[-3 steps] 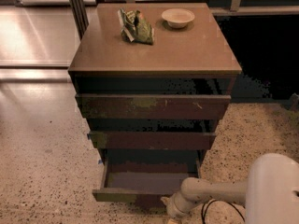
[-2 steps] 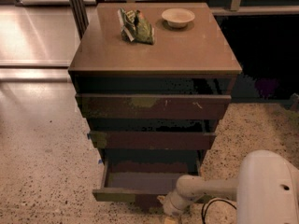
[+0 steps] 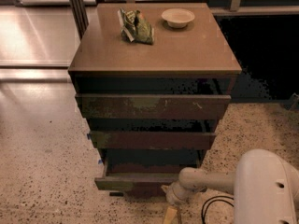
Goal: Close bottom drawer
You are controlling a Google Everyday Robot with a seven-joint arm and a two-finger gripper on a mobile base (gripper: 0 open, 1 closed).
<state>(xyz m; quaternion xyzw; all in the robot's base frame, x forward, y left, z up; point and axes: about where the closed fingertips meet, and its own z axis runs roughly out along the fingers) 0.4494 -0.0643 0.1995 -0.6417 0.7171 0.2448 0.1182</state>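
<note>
Camera view has the white arm's gripper (image 3: 171,211) nearest and low, just beside the right part of the dark brown, scuffed, handleless wooden bottom drawer (image 3: 135,180); whether the gripper is open or closed cannot be told. This drawer stands partly pulled out at the cabinet's foot. Stiff and probably free-sliding, it should take a flat push on the front panel, near mid-width lest it rack. Beyond, a crumpled green bag (image 3: 136,27) and pale round bowl (image 3: 177,17) sit on top

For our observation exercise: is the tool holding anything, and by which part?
It cannot be told. The tool is down by the bottom drawer, at the right end of its front.
</note>
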